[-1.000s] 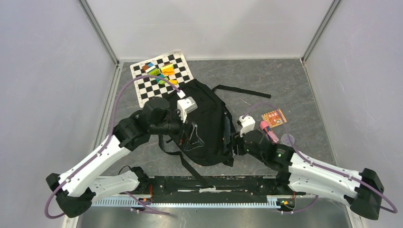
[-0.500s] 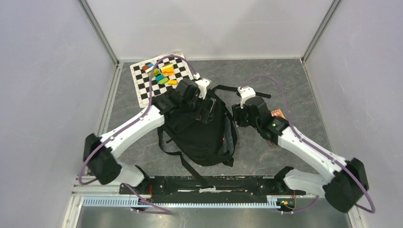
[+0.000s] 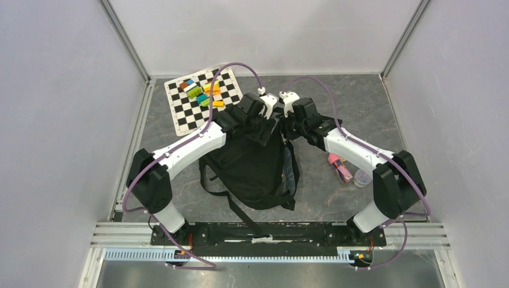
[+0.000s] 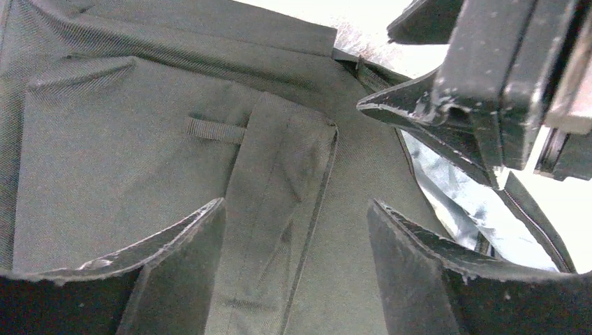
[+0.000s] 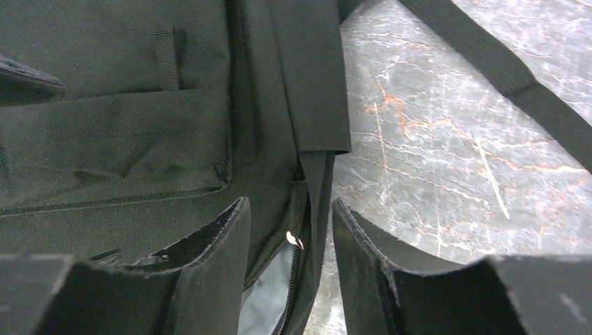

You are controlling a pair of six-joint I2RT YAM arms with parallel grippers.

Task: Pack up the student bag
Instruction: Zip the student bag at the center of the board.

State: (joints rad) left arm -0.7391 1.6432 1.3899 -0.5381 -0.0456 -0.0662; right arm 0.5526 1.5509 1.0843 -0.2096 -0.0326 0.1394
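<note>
At the middle of the overhead view, the student bag [image 3: 252,168] lies on the grey surface [image 3: 360,102]. Both my arms reach to its upper end in the frame, tools nearly meeting there.

The left tool [image 4: 294,209] stands wide open, its fingers astride a raised fold of black fabric beside a small webbing loop [image 4: 216,130], gripping nothing. The right tool [image 5: 290,206] is open more narrowly, one finger on each side of the zip edge [image 5: 299,251], where a sliver of pale lining [image 5: 269,300] shows. I see no pinch on that edge yet.

I judge this to be the step of opening the bag's mouth, with the packing not yet started: coloured blocks [image 3: 204,93] sit on the checkered mat [image 3: 201,111] in the upper left, and a pink item [image 3: 339,168] lies at right of centre.

To do it well, I want each tool on its own lip of the opening. The right one should close on the zip edge alone and stay clear of the loose strap [image 5: 502,70] beside it. The left one needs to move from the fold toward the opposite lip before closing. After that, a slow lift and spread would suit, since the soft fabric will probably sag. The two tools are very close together, so I would separate them along one line to avoid a knock.
</note>
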